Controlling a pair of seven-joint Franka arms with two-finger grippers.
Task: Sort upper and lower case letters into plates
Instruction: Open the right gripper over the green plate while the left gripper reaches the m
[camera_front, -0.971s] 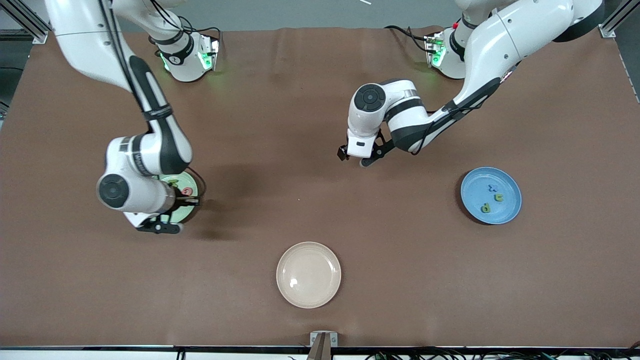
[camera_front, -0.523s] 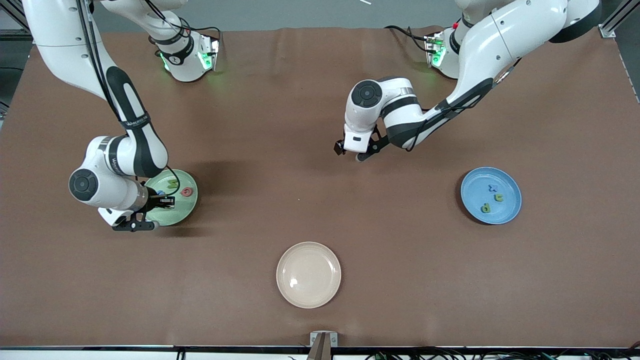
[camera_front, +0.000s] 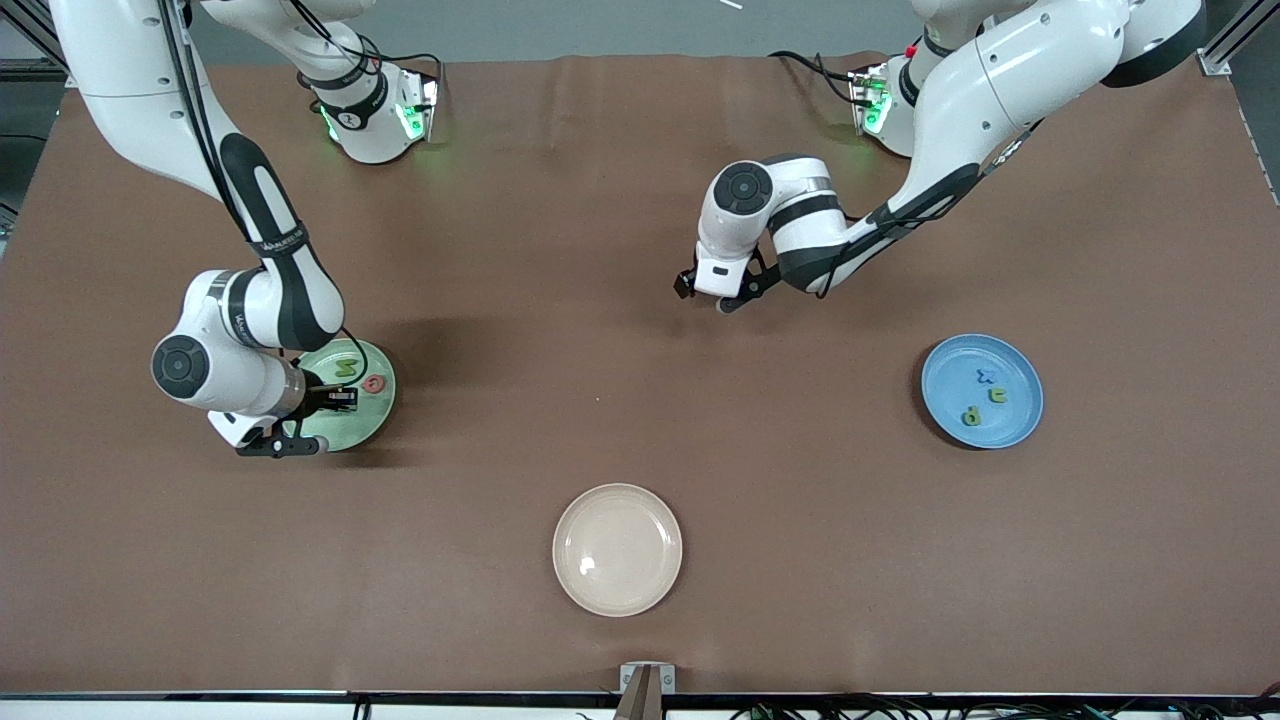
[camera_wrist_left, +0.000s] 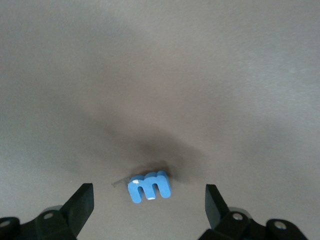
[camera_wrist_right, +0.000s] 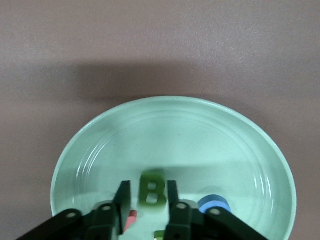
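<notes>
My right gripper (camera_wrist_right: 148, 192) hangs low over the pale green plate (camera_wrist_right: 175, 130), jaws parted. A green B (camera_wrist_right: 151, 189) sits blurred between them, with a gap on one side. A blue G (camera_wrist_right: 214, 203) and a red Q (camera_wrist_right: 132, 218) lie on that plate beside it. From the front, a green M (camera_front: 345, 368) and the red Q (camera_front: 373, 383) show on the pale green plate (camera_front: 362, 422). My left gripper (camera_wrist_left: 148, 192) is open over a blue m (camera_wrist_left: 149, 186) on the bare table. The blue plate (camera_front: 1012, 425) holds a blue t (camera_front: 986, 377), green n (camera_front: 997, 395) and green p (camera_front: 970, 415).
A cream-white plate (camera_front: 617, 549) with nothing in it lies at mid table, nearer the front camera than both other plates. The brown tabletop (camera_front: 620, 400) spreads wide between the plates. Both arm bases stand along the table's back edge.
My right gripper shifted across the pale green plate, then its jaws opened off the green B. My left gripper moved slightly above the blue m and stayed open.
</notes>
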